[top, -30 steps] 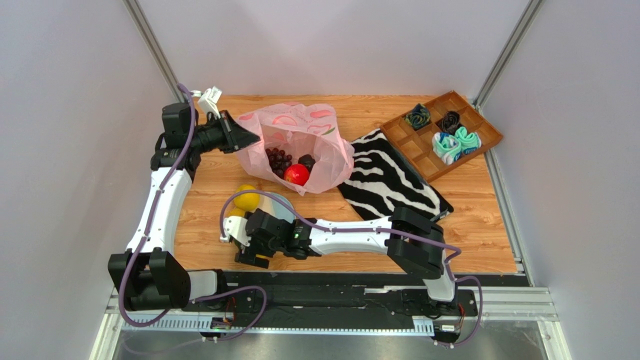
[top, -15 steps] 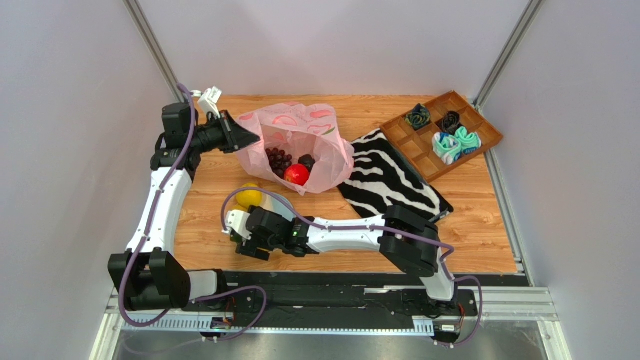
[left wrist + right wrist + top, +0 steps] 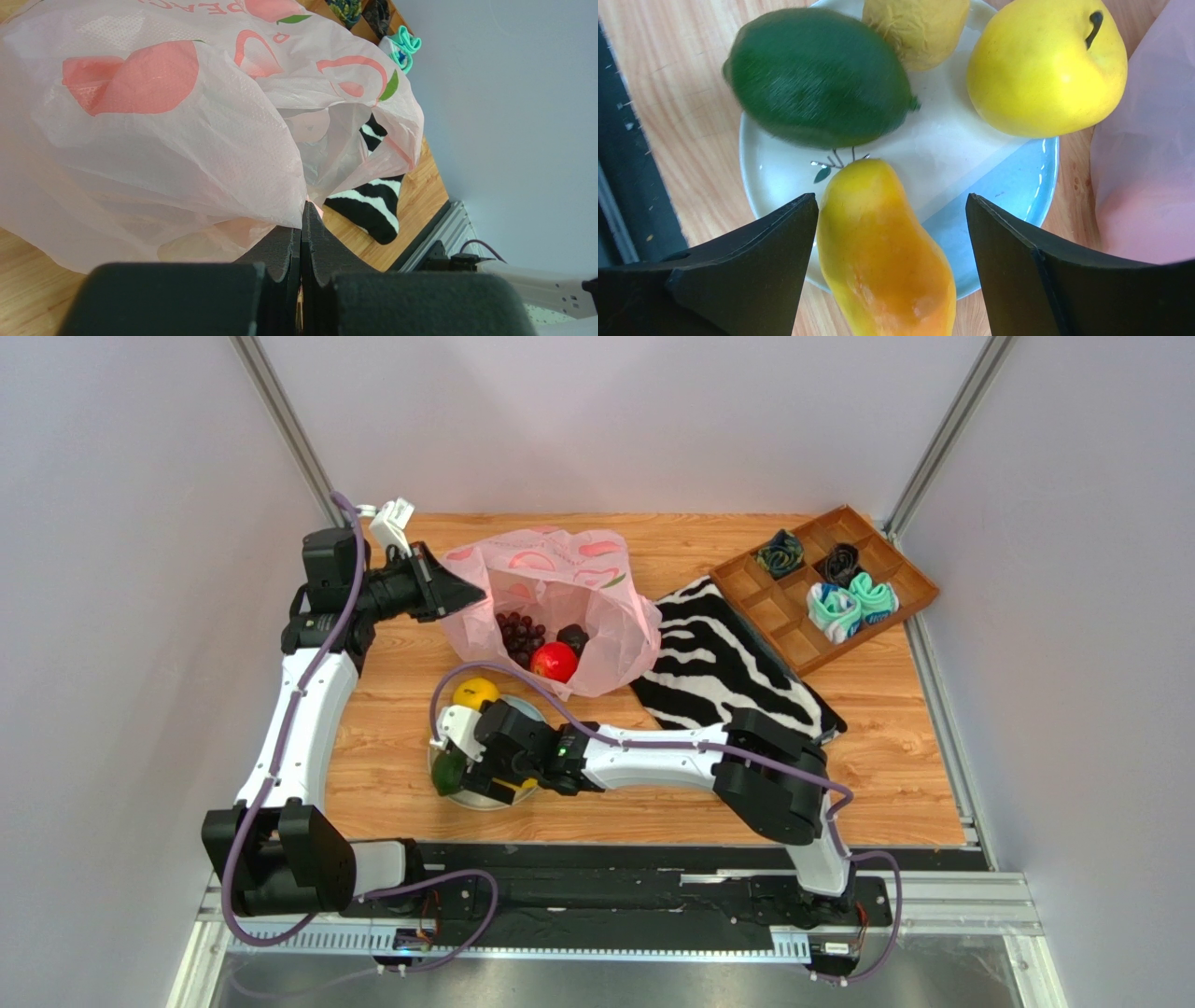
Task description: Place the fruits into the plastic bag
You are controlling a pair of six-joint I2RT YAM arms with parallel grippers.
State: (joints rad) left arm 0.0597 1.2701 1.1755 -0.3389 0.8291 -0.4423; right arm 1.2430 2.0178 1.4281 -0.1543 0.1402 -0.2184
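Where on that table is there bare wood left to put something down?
Bare wood lies right of the zebra cloth, nearer than the tray, and along the far edge between plastic bag and tray. Crowded: the plate, where the right gripper hangs over fruits.

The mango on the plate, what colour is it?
The mango is yellow, turning orange toward one end. It shows best in the right wrist view.

On the worktop (image 3: 898,742), a plate (image 3: 1011,182) holds the mango (image 3: 885,252), yellow apple, a round yellowish fruit and a green oval fruit (image 3: 819,77); the bag (image 3: 561,567), with grapes (image 3: 521,632) inside, lies on its far side.
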